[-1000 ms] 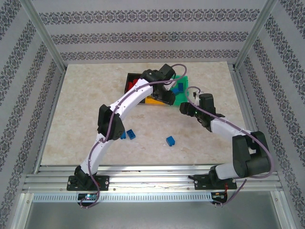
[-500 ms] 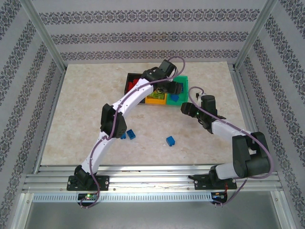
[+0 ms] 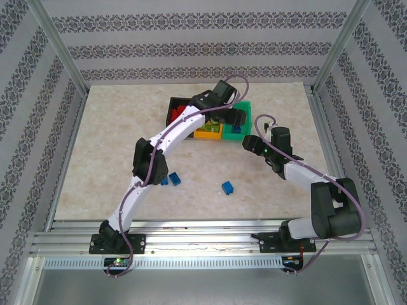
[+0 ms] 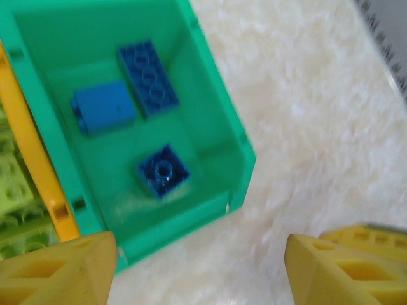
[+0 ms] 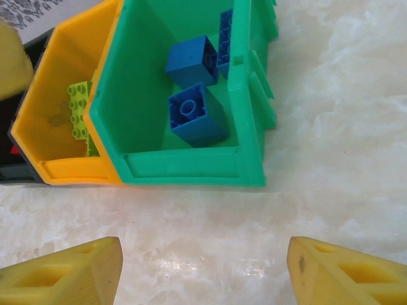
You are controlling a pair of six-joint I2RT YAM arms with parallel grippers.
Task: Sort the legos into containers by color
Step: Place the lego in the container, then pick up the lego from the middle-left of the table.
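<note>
Blue bricks (image 5: 197,117), three of them, lie on the floor of the green bin (image 5: 245,159). In the right wrist view one shows a single round stud and sits near the front wall. A second is just past it toward twelve o'clock, and a longer one lies along the side wall at about one o'clock.

At the nine o'clock side of this bin, joined to it, is the orange bin (image 5: 63,82), which has lime bricks (image 5: 79,108) inside. Further toward nine o'clock is the black bin (image 5: 13,168). From above, red bricks (image 3: 180,112) are seen in it.

In the top view the row of bins rests on the pale, marble-patterned surface (image 3: 108,140), toward twelve o'clock from its middle. More bricks lie loose on it, well apart from the bins. A pair of blue bricks (image 3: 172,180) is at about seven o'clock from the row, just beside the elbow of the left arm (image 3: 149,162). A single blue brick (image 3: 227,187) is at about six o'clock from the row.

The left tool (image 4: 200,257) hangs above the middle of the green bin. Its yellow fingers (image 4: 57,270) are spread wide with nothing between them, and the three blue bricks are visible below it.

The right tool (image 5: 203,257) is over bare surface just at the six o'clock side of the green bin's front wall. Its fingers (image 5: 343,273) are also spread apart and it carries nothing. From above it is near the bin's five o'clock corner, not touching the bin.
</note>
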